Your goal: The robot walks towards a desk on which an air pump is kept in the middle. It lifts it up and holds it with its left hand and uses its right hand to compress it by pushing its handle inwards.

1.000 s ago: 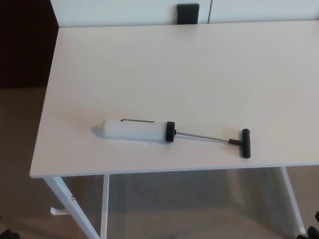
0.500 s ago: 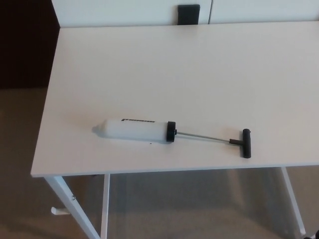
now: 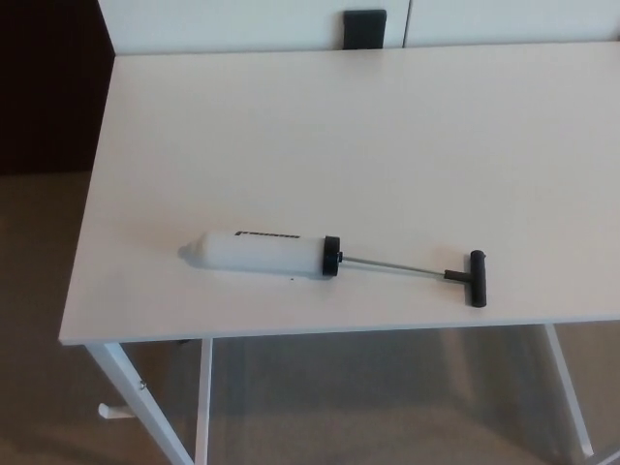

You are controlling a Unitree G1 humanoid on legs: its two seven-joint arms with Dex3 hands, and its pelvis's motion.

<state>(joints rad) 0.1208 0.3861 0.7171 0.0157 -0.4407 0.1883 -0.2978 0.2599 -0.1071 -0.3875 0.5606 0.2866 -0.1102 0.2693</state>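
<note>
Neither robot hand shows now; air pump (image 3: 263,254) lies unmoved on desk (image 3: 387,136).

The only marking in view is a short dark line of print along the upper side of the air pump's (image 3: 260,254) white barrel. It is too small and blurred to read.

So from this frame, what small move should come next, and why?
Probably bring the left hand in toward the white barrel of the air pump. The pump lies flat near the desk's front edge, nozzle to the left, its rod drawn out and the black T-handle to the right. Neither hand shows in the head view, so nothing is grasped yet, and the lift must come before compressing.
</note>
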